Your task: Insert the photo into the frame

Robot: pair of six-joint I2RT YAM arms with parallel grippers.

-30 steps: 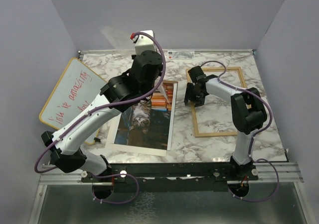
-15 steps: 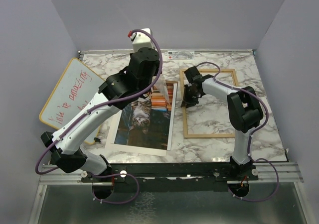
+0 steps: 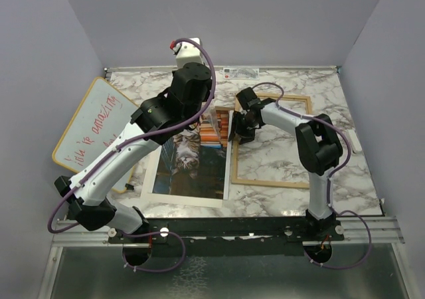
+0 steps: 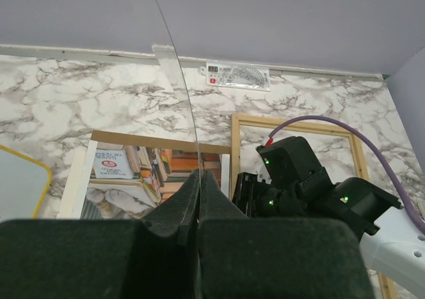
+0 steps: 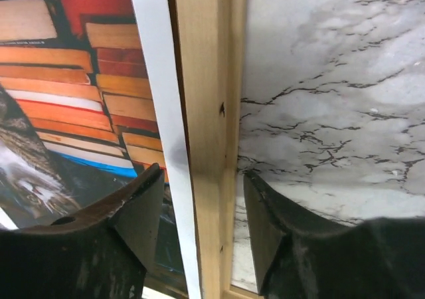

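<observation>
Frame (image 3: 269,181) lies on the desk (image 3: 325,80) right of the photo (image 3: 192,169), long sides touching. Right jaws stand partly open over its left bar. Left jaws pinch a clear sheet (image 4: 174,80) upright.

Photo (image 3: 196,173) flat on table (image 3: 265,197); frame (image 3: 272,182) against its right edge; whiteboard (image 3: 89,129) far left

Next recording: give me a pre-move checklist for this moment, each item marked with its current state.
1. Left gripper shut on the clear pane, pane held upright: ok.
2. Right gripper astride the left rail of the frame, jaws open: ok.
3. Photo lying face up: ok.
4. Frame clear of photo: not ok, the rail meets its white border.
5. Clear pane apart from the right arm: cannot tell.
</observation>
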